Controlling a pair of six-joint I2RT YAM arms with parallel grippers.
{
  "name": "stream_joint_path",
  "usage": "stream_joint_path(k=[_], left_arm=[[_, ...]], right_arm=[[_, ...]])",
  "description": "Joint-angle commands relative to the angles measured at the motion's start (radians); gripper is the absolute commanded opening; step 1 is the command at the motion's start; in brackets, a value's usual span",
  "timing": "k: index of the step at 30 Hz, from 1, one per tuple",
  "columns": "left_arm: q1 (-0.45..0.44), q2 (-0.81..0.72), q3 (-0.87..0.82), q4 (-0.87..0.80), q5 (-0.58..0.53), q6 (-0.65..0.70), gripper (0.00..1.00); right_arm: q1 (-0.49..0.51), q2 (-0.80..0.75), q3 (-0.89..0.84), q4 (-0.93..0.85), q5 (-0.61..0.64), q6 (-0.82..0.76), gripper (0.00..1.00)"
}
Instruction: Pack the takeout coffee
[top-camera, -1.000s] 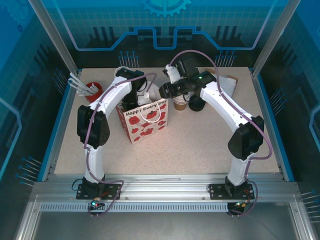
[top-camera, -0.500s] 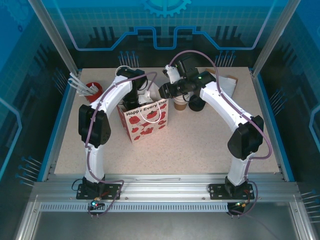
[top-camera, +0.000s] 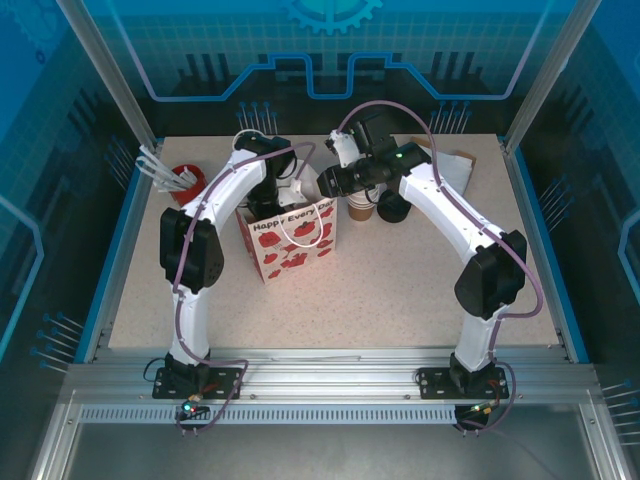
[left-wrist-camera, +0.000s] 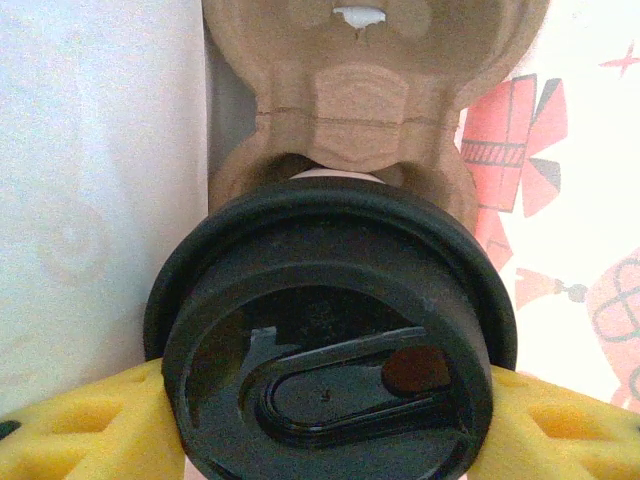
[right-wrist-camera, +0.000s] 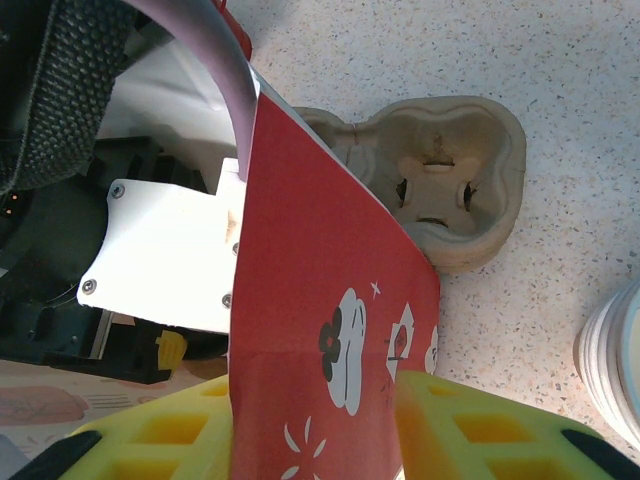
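Left pincer (left-wrist-camera: 325, 425): we log its yellow fingers (left-wrist-camera: 80, 430) clamped on either side of the takeout coffee (left-wrist-camera: 330, 340). The black lid faces the wrist camera. The cup sits between the walls of the gift bag (top-camera: 295, 240), with a brown pulp carrier (left-wrist-camera: 360, 100) just beyond it. Right pincer (right-wrist-camera: 320, 425): we log it part open around the bag's red wall. Desk (top-camera: 400, 290), further right: stacked white cups (right-wrist-camera: 615, 370).

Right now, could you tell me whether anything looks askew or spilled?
Nothing spilled: the coffee sits lidded in the left gripper. Only the bag stands askew, its side between the right gripper's part-open fingers.
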Motion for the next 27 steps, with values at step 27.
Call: stream_joint_path(k=[27], left_arm=[[-0.002,0.051,-0.128,0.326,-0.054,0.012,0.54]], right_arm=[[0.011,0.042,0.004,-0.023,-0.012,0.002,0.42]])
